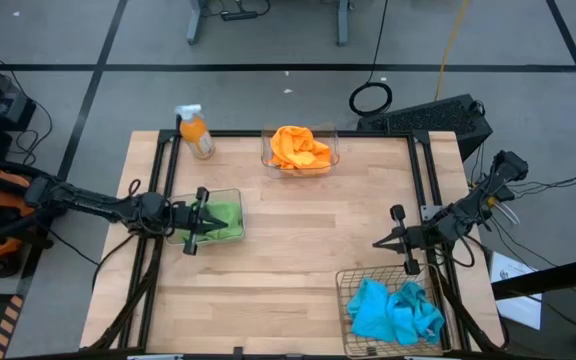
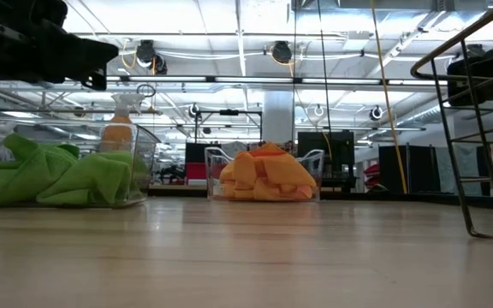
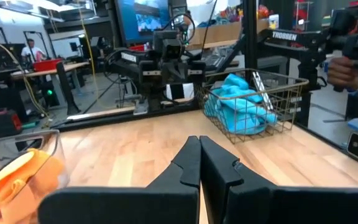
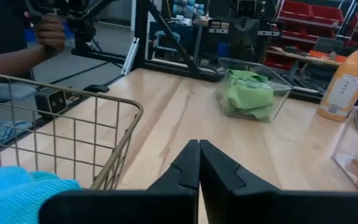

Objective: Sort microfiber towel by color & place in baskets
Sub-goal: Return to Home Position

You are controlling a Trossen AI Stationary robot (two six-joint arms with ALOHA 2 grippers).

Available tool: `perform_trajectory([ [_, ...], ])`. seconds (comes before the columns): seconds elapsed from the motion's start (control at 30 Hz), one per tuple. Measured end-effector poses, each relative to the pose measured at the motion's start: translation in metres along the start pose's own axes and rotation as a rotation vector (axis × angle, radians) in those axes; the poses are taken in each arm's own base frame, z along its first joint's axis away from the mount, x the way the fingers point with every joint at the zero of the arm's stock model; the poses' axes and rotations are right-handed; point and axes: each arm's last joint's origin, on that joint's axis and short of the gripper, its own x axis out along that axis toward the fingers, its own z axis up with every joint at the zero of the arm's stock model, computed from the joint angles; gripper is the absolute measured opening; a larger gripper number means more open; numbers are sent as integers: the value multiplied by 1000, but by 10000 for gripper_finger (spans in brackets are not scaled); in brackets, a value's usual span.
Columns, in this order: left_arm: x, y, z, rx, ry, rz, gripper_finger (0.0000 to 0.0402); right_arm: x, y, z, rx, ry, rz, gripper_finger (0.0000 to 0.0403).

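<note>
The green cloths (image 1: 223, 214) lie in a clear tub (image 1: 236, 232) at the table's left, also seen in the low view (image 2: 54, 175) and the right wrist view (image 4: 248, 93). The orange cloths (image 1: 299, 148) fill a clear tub (image 1: 268, 158) at the far edge. The blue cloths (image 1: 396, 312) sit in the wire basket (image 1: 344, 290) at the near right corner. My left gripper (image 1: 222, 215) hovers over the green tub, shut and empty (image 3: 199, 163). My right gripper (image 1: 376, 243) hangs above bare table just far of the wire basket, shut and empty (image 4: 199, 163).
An orange spray bottle (image 1: 196, 132) stands near the far left corner. Black frame rails (image 1: 163, 180) run along both table sides. Bare wood (image 1: 308, 240) spreads across the middle. A person's hand (image 4: 48, 30) shows beyond the table.
</note>
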Motion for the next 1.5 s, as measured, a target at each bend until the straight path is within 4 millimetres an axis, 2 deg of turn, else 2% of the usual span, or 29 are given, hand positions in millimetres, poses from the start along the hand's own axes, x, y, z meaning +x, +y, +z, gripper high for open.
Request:
perform_trajectory([
  [0.43, -1, 1, -4, -19, 42, -1, 2, 4, -8, 8, -55, -78, 19, 0],
  [1.0, -1, 1, -6, -20, 64, -4, 2, 9, -32, 4, 29, -48, -157, 0],
  [1.5, -13, 1, -2, -27, 43, 0, 2, 9, -33, 0, 37, -1, -157, 0],
])
